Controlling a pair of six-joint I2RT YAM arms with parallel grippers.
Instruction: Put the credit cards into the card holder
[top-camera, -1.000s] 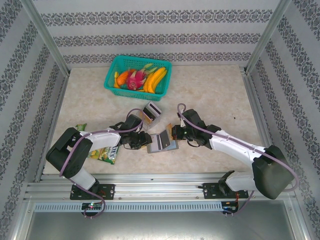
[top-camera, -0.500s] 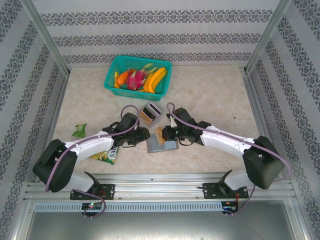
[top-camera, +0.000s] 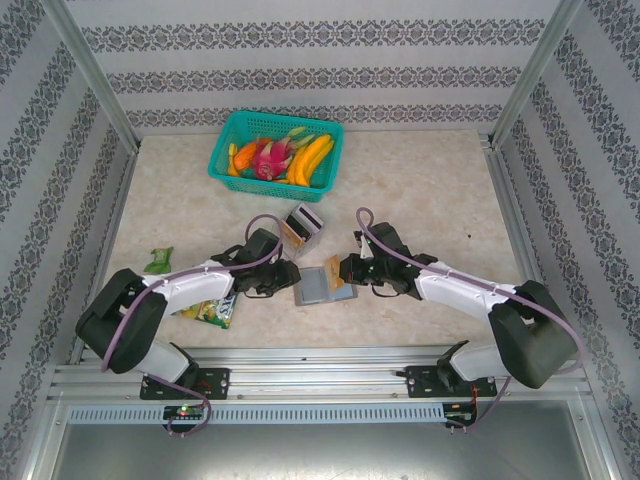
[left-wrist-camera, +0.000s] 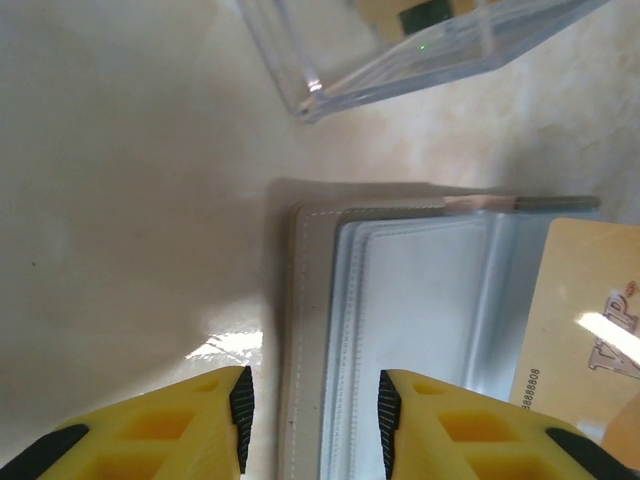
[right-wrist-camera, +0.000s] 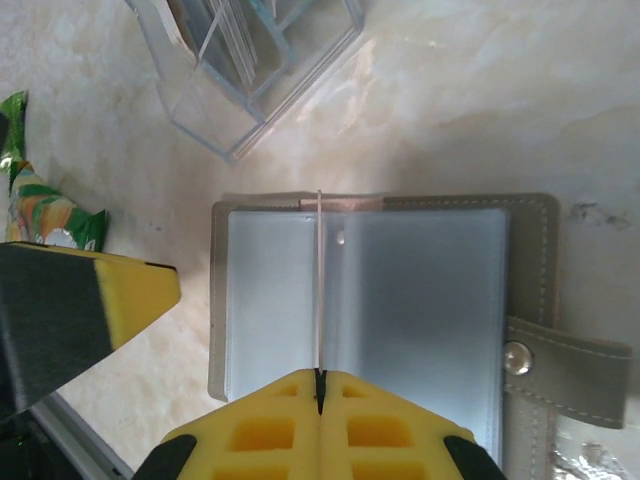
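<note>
Three patterned walls (top-camera: 320, 60) frame the marbled tabletop (top-camera: 430, 180) and card holder (top-camera: 312, 286).

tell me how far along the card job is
Done: the card holder lies open, sleeves looking empty. In hand: the right claw pinches a tan card edge-on over it; the left claw straddles its edge, open. Left: seating that card, plus more cards in the clear box.
</note>
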